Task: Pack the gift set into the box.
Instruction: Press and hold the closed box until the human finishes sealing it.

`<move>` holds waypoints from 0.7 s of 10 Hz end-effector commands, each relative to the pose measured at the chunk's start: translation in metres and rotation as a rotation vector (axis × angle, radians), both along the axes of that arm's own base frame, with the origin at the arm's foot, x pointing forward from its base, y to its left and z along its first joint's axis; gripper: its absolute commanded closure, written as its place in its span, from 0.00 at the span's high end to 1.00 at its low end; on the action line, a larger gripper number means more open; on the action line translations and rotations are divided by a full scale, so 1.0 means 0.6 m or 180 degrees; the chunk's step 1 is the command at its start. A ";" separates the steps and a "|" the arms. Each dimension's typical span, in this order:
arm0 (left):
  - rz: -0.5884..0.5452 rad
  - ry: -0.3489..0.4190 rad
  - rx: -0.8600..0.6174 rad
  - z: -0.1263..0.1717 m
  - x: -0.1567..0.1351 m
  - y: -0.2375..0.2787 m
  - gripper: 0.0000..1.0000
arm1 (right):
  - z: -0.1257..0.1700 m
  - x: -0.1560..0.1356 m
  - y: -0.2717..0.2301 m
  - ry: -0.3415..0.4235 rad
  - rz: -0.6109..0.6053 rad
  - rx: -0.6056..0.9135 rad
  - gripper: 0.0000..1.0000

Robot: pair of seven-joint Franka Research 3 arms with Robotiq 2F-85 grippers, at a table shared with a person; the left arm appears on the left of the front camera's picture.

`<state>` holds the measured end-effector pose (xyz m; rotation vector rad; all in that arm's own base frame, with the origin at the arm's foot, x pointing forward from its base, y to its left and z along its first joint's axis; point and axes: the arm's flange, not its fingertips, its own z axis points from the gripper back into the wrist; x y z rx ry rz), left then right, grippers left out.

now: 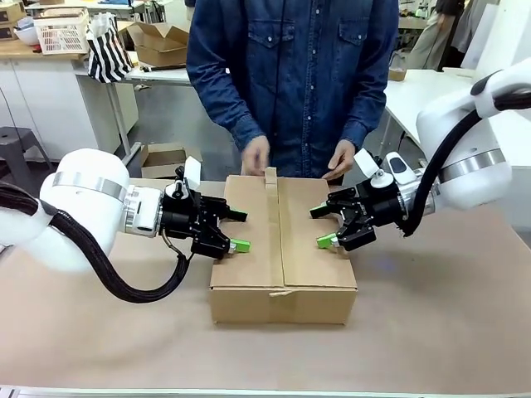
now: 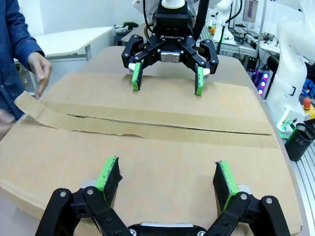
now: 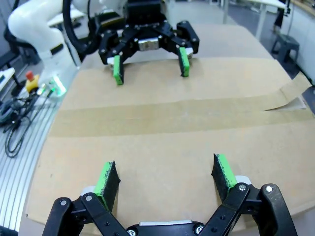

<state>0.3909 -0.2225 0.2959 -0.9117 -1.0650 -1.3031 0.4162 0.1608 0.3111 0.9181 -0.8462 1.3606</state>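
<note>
Left gripper [image 1: 234, 230] spread wide, nothing between the green pads [image 2: 109, 176]; it sits over the left top flap of the box [image 1: 283, 249], pads just above or on the cardboard, cannot tell which. Right gripper [image 1: 323, 225] also spread wide and empty, over the right top flap, facing the left one across the centre seam. In the left wrist view the right gripper [image 2: 166, 81] shows at the far side of the box top; in the right wrist view the left gripper [image 3: 150, 64] shows likewise.

Box is closed, flaps down, and stands near the middle of the brown table [image 1: 431, 323], closer to the far edge. Strip of brown paper tape [image 1: 272, 224] runs along the seam; its far end lifts off the box toward the person. Gift set not visible with the flaps shut.

Person in a denim shirt [image 1: 290, 75] stands at the far edge, both hands [image 1: 255, 155] low just behind the box's far side, near the loose tape end.
</note>
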 end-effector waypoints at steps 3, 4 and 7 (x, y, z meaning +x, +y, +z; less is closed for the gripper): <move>0.0005 0.0006 0.0024 -0.004 -0.003 0.001 1.00 | -0.005 -0.003 0.000 0.0015 -0.0027 0.0023 1.00; 0.0005 0.0006 0.0024 -0.004 -0.003 0.001 1.00 | -0.005 -0.003 0.000 0.0015 -0.0027 0.0023 1.00; 0.0005 0.0006 0.0024 -0.004 -0.003 0.001 1.00 | -0.005 -0.003 0.000 0.0015 -0.0027 0.0023 1.00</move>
